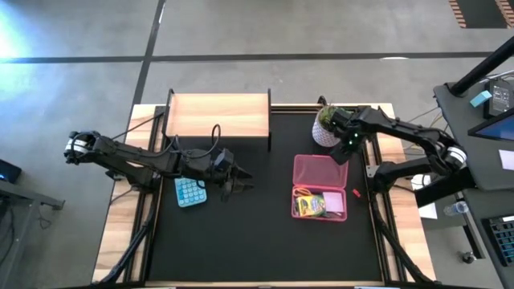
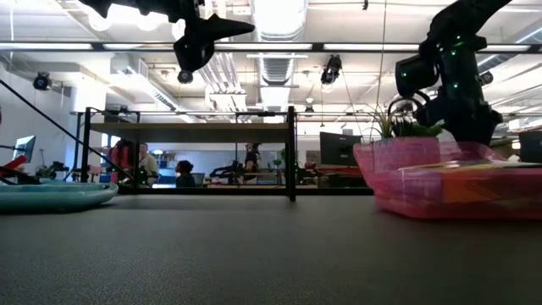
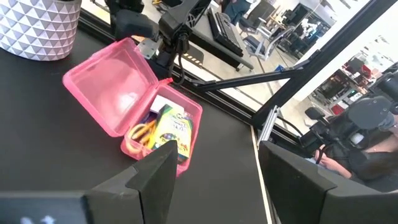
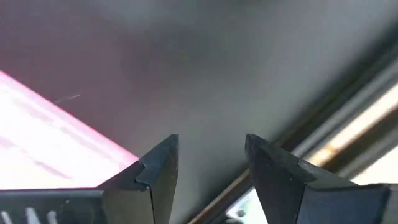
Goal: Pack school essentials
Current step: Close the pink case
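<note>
An open pink pencil case (image 1: 320,186) lies on the black mat, its lid (image 1: 320,169) folded back toward the far edge. The tray holds a yellow-green crayon box (image 3: 171,127), yellow-handled scissors (image 3: 143,132) and a white card (image 3: 163,104). My left gripper (image 1: 241,178) hovers open, high over the mat's middle, left of the case. My right gripper (image 1: 344,149) is open and points down beside the lid's far right corner; the lid's edge (image 4: 56,155) shows next to one finger, not between them.
A potted plant in a white patterned pot (image 1: 325,126) stands just beyond the case. A teal calculator (image 1: 189,191) lies under the left arm. A wooden shelf (image 1: 217,116) sits at the far edge. A small red item (image 1: 356,193) lies right of the case.
</note>
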